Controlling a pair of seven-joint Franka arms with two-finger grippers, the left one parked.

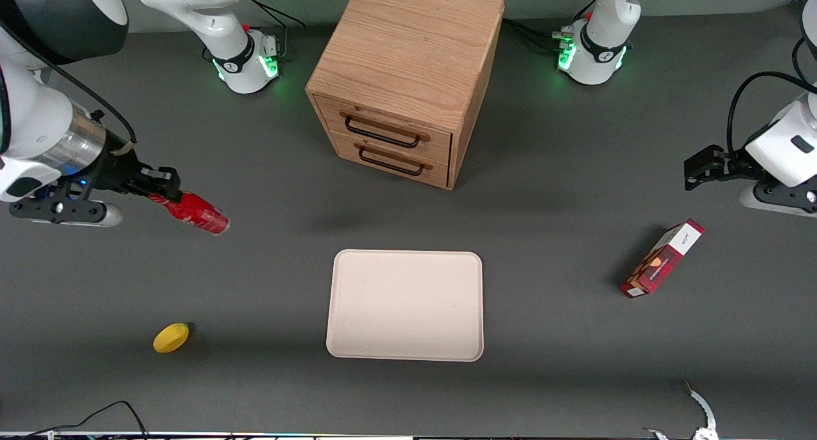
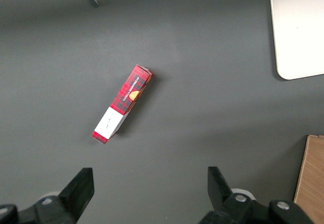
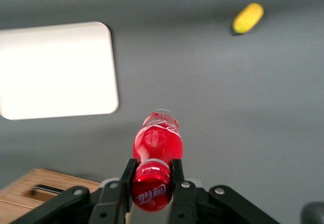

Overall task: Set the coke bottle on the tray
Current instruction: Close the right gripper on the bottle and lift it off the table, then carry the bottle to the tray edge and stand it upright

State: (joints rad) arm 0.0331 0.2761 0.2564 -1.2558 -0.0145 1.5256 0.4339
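1. Coke bottle (image 1: 194, 212): clamped at the cap and neck between the gripper (image 1: 159, 186) fingers, hanging nearly upright, base pointing down and away from the fingers. It appears to hang clear of the table (image 1: 574, 363), with no contact visible in the front view.
2. Gripper: clenched on the bottle. The right wrist view shows both fingers (image 3: 176, 176) pressed against the red cap (image 3: 150, 188), with the body (image 3: 157, 138) sticking out past them.
3. Tray (image 1: 404, 304): bare, flat on the table, well apart from the gripper, toward the parked arm's end and nearer the front camera than the gripper.
4. Also present: a lemon (image 1: 171, 337), nearer the front camera than the gripper and well below it on the table; a wooden drawer cabinet (image 1: 404, 76), farther from the camera than the tray; a red-and-white box (image 1: 662, 258), far off toward the parked arm's end.
5. Progress, as judged: pickup is done and the grip looks firm. Carrying the bottle to the tray, lowering it and letting go are not yet done.
6. Watch point: a neck-only hold on a nearly upright bottle may let it swing or tip when set down.
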